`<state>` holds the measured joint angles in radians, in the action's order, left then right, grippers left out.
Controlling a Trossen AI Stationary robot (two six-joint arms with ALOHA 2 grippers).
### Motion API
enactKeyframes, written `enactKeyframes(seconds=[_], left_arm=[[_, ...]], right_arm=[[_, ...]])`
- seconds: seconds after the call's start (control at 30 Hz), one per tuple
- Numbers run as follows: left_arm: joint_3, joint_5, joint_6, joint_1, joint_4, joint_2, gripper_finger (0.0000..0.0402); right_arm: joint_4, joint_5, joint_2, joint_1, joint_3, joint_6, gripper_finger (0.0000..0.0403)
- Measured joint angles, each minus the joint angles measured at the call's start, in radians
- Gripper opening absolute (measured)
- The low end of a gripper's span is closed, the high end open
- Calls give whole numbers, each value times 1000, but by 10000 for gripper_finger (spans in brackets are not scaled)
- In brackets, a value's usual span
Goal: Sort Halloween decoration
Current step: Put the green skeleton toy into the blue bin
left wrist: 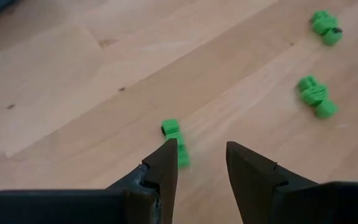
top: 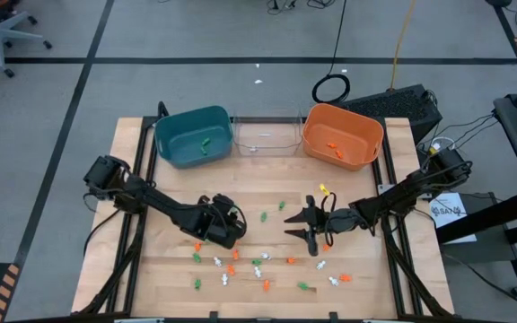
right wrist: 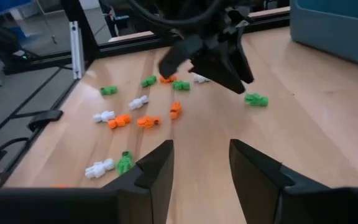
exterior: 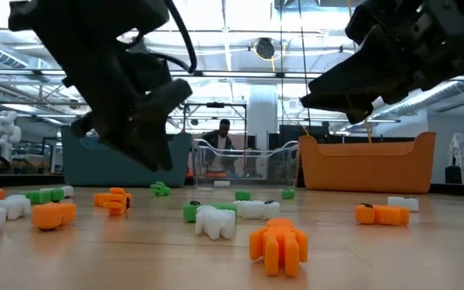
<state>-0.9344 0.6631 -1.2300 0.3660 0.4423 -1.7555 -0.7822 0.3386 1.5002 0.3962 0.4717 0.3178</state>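
Note:
The Halloween decoration is many tiny orange, green and white trinkets (top: 240, 265) scattered over the near half of the wooden table (top: 133, 269). My left gripper (top: 233, 230) hangs open, slanting down a little above the table. In its wrist view a green trinket (left wrist: 173, 132) lies on the wood just past one fingertip of my left gripper (left wrist: 202, 152), partly hidden by it. Two more green trinkets (left wrist: 316, 98) lie farther off. My right gripper (top: 305, 226) is open and nearly level above the table, facing the left one, and my right gripper (right wrist: 201, 152) has nothing between its fingers.
Three bins stand in a row along the far edge: teal (top: 193, 136) with two green pieces inside, clear (top: 266, 135), and orange (top: 342, 135) with two orange pieces inside. Bare wood lies between the bins and the trinkets. A person (exterior: 224, 133) shows beyond the table.

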Motion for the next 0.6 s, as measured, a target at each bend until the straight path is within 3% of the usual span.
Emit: enactKeyframes(seconds=[0.47,0.6], left_arm=[[-3,53,-47,-4,-39,-145,134],[-4,90,-47,8,-71,-183,117]], right_arm=[[-43,2,0,93,4,15,139],[-45,3,0,110,27,3,139]])
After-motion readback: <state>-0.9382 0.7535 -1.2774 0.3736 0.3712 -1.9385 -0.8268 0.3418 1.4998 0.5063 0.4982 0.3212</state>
